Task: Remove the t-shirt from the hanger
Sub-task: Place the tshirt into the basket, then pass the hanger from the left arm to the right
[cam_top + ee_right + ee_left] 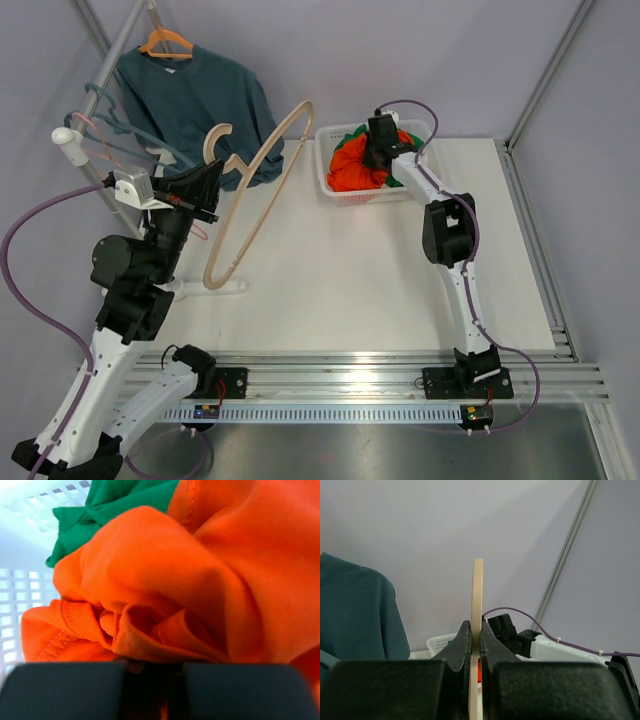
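The left hand (476, 645) is clamped on a bare wooden hanger (477, 590) held above the table (330, 290). The right hand (380, 150) is closed on a fold of the orange t-shirt (350, 165) (bunched beside a green garment (115, 505)) in the white basket (326, 165).

Pale grey walls (420, 50) enclose a white table (350, 280), a metal post (550, 72) at two o'clock, a rail (350, 372) at six.
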Robot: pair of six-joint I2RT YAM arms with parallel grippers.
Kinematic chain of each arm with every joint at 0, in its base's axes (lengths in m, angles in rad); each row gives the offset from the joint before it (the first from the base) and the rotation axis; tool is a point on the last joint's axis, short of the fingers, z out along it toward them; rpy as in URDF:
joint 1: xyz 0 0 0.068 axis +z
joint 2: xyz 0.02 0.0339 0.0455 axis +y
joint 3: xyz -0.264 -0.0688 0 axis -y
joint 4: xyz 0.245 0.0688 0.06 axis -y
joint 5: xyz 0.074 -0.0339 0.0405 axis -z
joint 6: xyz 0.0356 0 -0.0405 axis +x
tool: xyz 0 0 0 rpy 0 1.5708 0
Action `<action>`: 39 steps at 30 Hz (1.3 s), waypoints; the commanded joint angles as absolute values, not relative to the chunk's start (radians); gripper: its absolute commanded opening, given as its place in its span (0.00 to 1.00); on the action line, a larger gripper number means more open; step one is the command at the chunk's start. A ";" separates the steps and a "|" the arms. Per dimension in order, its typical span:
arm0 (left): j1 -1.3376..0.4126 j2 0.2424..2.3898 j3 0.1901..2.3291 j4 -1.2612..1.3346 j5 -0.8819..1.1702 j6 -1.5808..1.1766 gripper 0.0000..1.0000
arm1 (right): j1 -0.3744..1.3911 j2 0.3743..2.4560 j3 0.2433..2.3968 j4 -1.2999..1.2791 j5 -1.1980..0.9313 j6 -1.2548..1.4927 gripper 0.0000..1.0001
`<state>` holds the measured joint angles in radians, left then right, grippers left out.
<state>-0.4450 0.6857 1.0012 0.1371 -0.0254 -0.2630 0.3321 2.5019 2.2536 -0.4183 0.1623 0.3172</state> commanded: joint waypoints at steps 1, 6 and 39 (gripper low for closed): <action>-0.442 0.687 1.009 0.176 -0.006 -0.276 0.00 | 0.308 2.436 2.297 -0.505 0.137 0.345 0.27; -0.442 0.693 1.008 0.175 -0.006 -0.279 0.00 | 0.310 2.214 2.145 -0.382 0.133 0.318 0.77; -0.468 0.870 0.956 0.308 -0.158 -0.258 0.00 | 0.862 1.476 1.434 -0.058 0.034 0.413 0.98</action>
